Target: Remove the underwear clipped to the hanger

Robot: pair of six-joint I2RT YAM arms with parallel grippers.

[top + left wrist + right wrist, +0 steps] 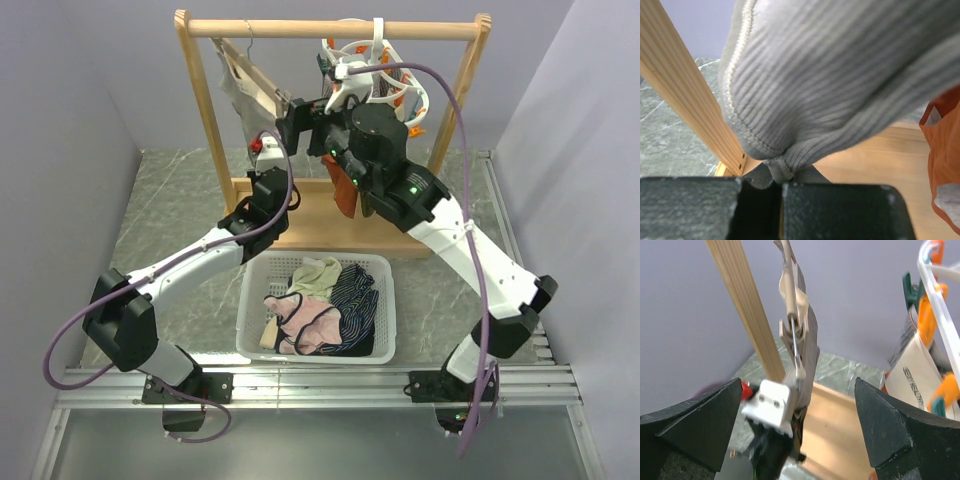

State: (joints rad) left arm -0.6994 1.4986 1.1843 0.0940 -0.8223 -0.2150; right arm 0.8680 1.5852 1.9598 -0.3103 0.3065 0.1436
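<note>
A taupe-grey ribbed brief (pixel 840 75) hangs from a wooden clip hanger (pixel 791 315) at the left of the rail (pixel 235 85). My left gripper (pixel 777 181) is shut on its lowest tip, below it (pixel 262 148). My right gripper (pixel 797 385) is open and empty, facing the left gripper (pixel 771 407) and the clip; in the top view it is near the rail's middle (pixel 300 115). The white plastic hanger (pixel 365 65) with orange and teal pegs hangs at the right. A rust-orange brief (pixel 345 195) and a cream brief with a printed band (pixel 917 375) hang from it, partly hidden by my right arm.
The wooden rack has two uprights (pixel 205 110) and a flat base (pixel 300 205). A white basket (pixel 385 300) with several garments, pale pink and navy striped among them, stands in front of the rack. Grey walls close in both sides.
</note>
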